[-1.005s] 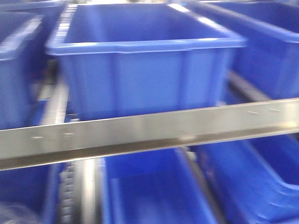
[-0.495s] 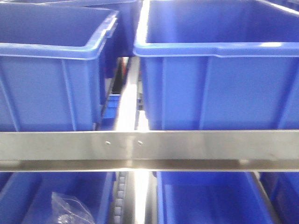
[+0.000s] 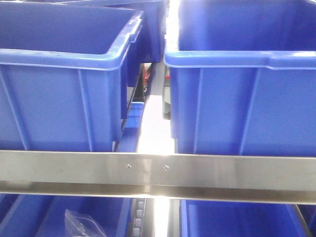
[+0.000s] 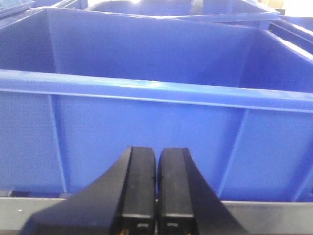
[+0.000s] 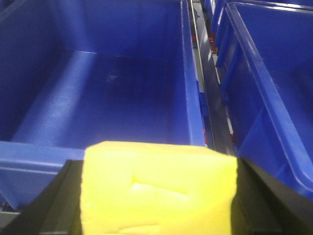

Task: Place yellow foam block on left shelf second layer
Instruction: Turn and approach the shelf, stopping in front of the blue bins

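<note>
Grip on the yellow foam block (image 5: pixel 159 188) by the right gripper (image 5: pixel 161 210): black fingers (image 5: pixel 54 205) pressed against both of its sides, a shallow crease across the face turned to the wrist camera. Block in the air just short of the near rim of an open blue bin (image 5: pixel 112 93), not inside it. Neighbouring bin (image 5: pixel 274 98) alongside on the right, parted from the first by a narrow metal track. From the front camera, steel rail (image 3: pixel 158 170) straight across the lower part of the view, two small fasteners near its middle. Directly above the rail, two large blue bins side by side: upper left bin (image 3: pixel 59 108) and upper right bin (image 3: pixel 247 108), front walls just behind the rail, apart from each other, a bright strip of shelf between them. Below the rail, lower left bin (image 3: pixel 24 217) with a crumpled clear plastic bag (image 3: pixel 81 224) inside, and lower right bin (image 3: pixel 237 219), only its top part in view. Left gripper (image 4: pixel 156 181) closed on nothing, black pads (image 4: pixel 139 181) pressed flat together, pointed at the front wall of a facing bin (image 4: pixel 146 122) that rises just above the rail, with a strip of the rail visible on either side of the fingers. No telling from these views which bin above the rail matches the one beyond the block.
</note>
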